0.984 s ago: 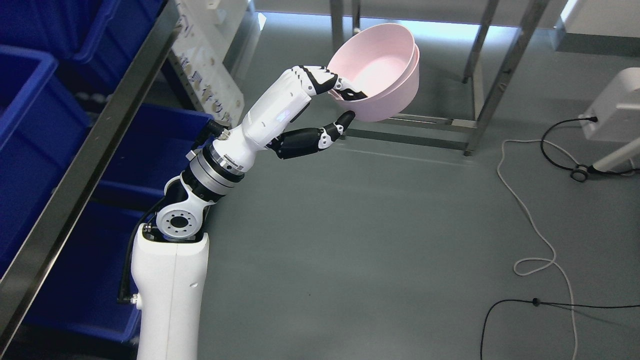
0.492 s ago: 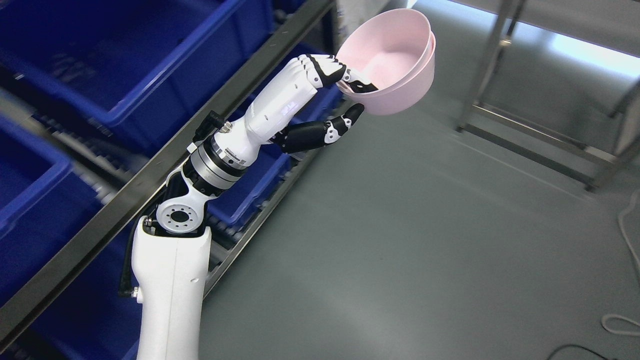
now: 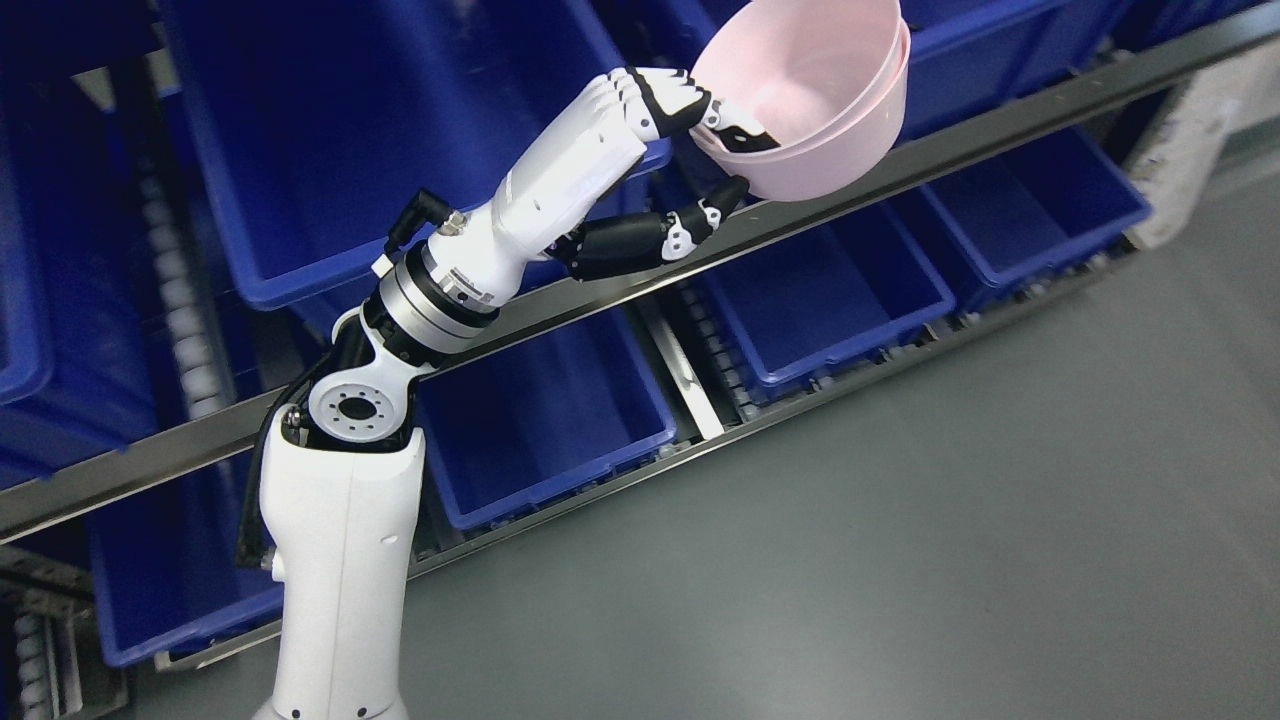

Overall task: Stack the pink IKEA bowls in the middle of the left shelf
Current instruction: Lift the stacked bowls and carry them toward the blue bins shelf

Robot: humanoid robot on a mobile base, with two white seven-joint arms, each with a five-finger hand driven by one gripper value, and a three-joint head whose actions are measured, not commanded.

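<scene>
Two nested pink bowls (image 3: 815, 95) being held by rim in left hand (image 3: 690, 150), upper centre of frame, before blue bins (image 3: 830, 290); transport step; placement on shelf's middle level being called for next.

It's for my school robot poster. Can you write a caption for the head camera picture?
The robot's left hand holds two nested pink plastic bowls up before a metal shelf of blue plastic bins.

We see a metal shelf rack (image 3: 900, 165) holding blue bins (image 3: 830, 290) in rows, standing on grey floor (image 3: 950, 520).
</scene>
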